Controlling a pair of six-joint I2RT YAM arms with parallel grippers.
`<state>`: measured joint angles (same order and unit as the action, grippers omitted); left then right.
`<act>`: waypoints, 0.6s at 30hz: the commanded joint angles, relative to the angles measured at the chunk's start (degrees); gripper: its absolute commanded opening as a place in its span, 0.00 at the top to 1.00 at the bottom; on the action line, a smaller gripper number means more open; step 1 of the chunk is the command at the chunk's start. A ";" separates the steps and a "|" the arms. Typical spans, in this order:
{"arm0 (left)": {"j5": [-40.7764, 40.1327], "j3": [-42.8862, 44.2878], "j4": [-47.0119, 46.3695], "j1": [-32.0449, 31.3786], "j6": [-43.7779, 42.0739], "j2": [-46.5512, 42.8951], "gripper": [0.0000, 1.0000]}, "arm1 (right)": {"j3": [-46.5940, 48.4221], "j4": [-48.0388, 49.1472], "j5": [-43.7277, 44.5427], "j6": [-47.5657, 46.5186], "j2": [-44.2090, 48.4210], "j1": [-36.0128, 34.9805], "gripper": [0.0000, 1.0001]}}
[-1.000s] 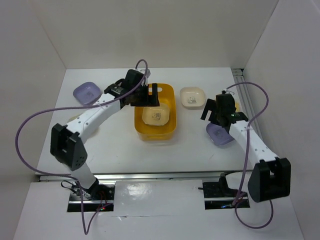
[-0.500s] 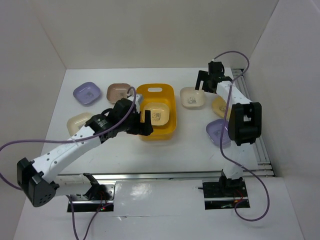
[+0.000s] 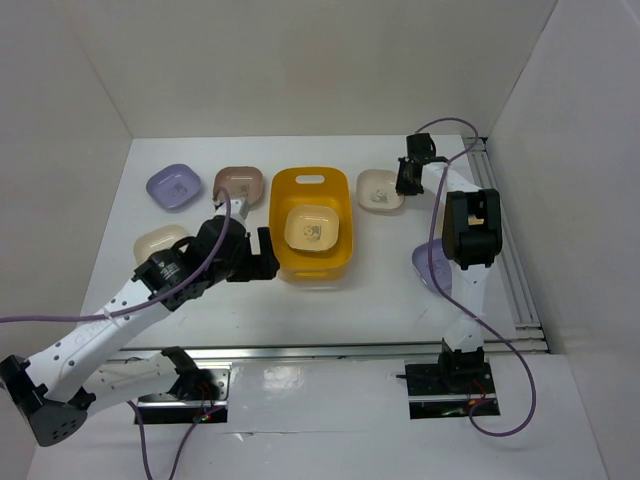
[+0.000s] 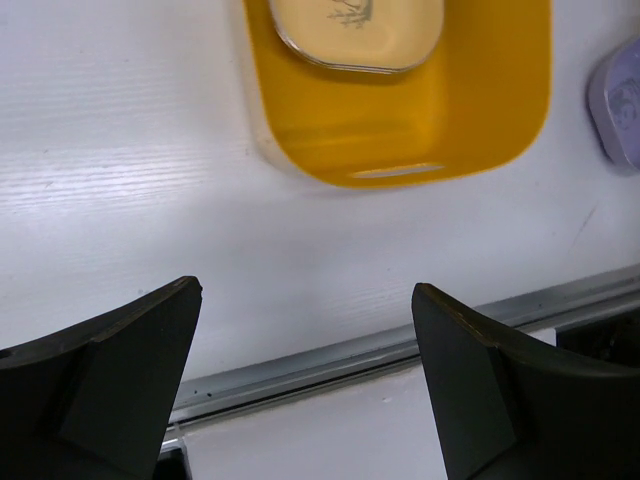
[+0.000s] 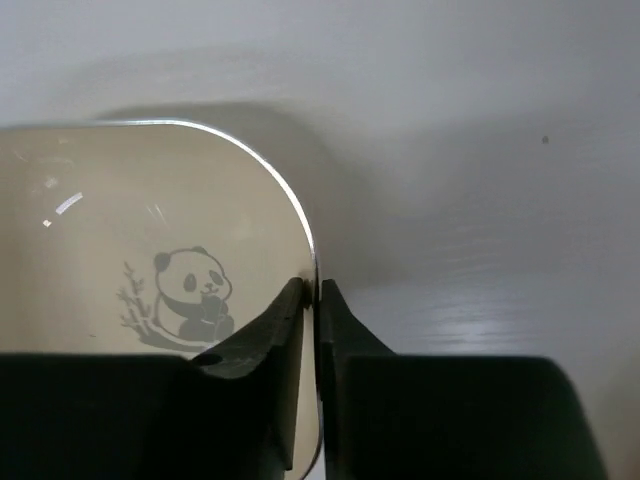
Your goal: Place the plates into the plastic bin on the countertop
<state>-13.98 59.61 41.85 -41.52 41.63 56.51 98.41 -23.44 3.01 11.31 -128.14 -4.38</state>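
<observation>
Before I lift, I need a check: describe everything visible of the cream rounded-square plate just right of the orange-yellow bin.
The cream rounded-square plate looks like glossy plastic: shallow, raised rim, small dark panda-and-bamboo picture inside. It lies flat on the white countertop, right of the orange-yellow plastic bin and apart from it. The right gripper pinches its right rim, one finger inside, one outside.

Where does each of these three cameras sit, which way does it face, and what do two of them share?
Top external: fixed above and behind, looking down on the countertop; both arms show, bases nearest.
Left wrist: on the left arm, looking down past the open left gripper at the plastic bin holding a cream plate.
Right wrist: on the right arm, close on the panda plate, its rim pinched by the right gripper.
Shared: top and left wrist both show that bin.
</observation>
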 commanded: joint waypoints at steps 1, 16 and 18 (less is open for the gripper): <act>-8.06 0.33 3.94 -0.23 5.82 -2.45 0.00 | 4.05 -0.72 -0.19 0.73 -2.20 -0.72 0.89; -23.82 -8.19 18.10 4.59 36.33 -4.22 0.00 | -3.48 0.85 7.35 3.63 25.90 -8.09 1.00; -22.24 -10.04 15.39 8.54 34.85 -4.22 0.00 | -4.19 0.24 9.38 3.63 30.20 -11.59 1.00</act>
<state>-34.26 50.78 57.06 -36.27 71.92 52.73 94.35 -24.93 9.45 14.28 -107.42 -10.85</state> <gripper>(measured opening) 0.998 0.023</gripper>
